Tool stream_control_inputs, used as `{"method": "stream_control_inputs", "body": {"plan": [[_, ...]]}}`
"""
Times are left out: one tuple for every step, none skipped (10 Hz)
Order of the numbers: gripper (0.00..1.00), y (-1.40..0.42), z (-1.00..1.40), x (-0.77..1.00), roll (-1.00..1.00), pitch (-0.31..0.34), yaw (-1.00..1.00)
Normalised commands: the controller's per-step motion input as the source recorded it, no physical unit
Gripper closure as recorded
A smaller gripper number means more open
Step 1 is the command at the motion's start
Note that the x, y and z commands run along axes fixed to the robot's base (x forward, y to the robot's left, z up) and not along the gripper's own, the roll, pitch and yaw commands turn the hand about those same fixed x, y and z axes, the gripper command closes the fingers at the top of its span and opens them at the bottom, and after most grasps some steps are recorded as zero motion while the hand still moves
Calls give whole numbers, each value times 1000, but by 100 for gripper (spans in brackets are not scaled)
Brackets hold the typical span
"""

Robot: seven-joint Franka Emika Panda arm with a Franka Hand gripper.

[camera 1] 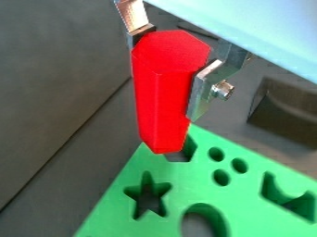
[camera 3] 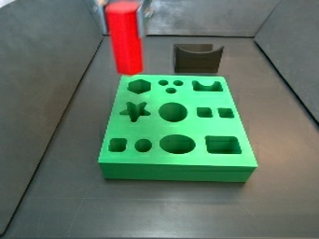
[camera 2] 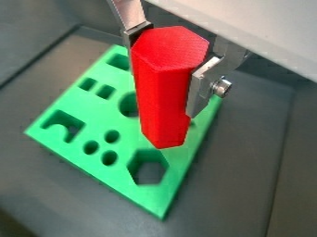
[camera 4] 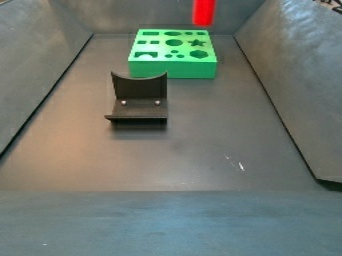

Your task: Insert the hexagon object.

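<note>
My gripper (camera 1: pixel 171 60) is shut on the hexagon object (camera 1: pixel 161 93), a bright red tall prism held upright by its upper part between the silver fingers (camera 1: pixel 206 85). Both wrist views show the gripper (camera 2: pixel 168 60) and the peg (camera 2: pixel 164 93). The peg hangs above the green board (camera 3: pixel 174 164), over its corner with the hexagon hole (camera 3: pixel 138 87). In a wrist view its lower end stands just beside that hole (camera 2: pixel 148 168). In a side view the peg (camera 3: pixel 123 39) hangs from the gripper (camera 3: pixel 122 6); in another the peg (camera 4: pixel 205 12) shows above the board (camera 4: pixel 174 68).
The board has several other cutouts: a star (camera 3: pixel 132 112), circles and squares. The dark fixture (camera 4: pixel 136 100) stands on the grey floor a short way off the board; it also shows in a side view (camera 3: pixel 196 58). Sloping grey walls enclose the floor.
</note>
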Motion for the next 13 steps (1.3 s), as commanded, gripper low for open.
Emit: {"method": "stream_control_inputs", "body": {"plan": [[100,277,-791,74,61,-87,-540],[100,294,-626,166,47,0,-169],[100,157,-597,386,47,20,-51],[100,0,-580,583,57,59,0],[100,0,-597,477,93,30,0],[100,37,-677,514,124,29,0],[100,143,-720,460,143,17,0],[100,211,-597,283,187,13,0],[100,166,-529,29,240,0,0],[100,151,-563,-191,219,-10,0],[100,0,-443,-503,109,-31,0],[100,51,-326,-603,29,0,0],[100,0,-317,-440,0,-26,0]]}}
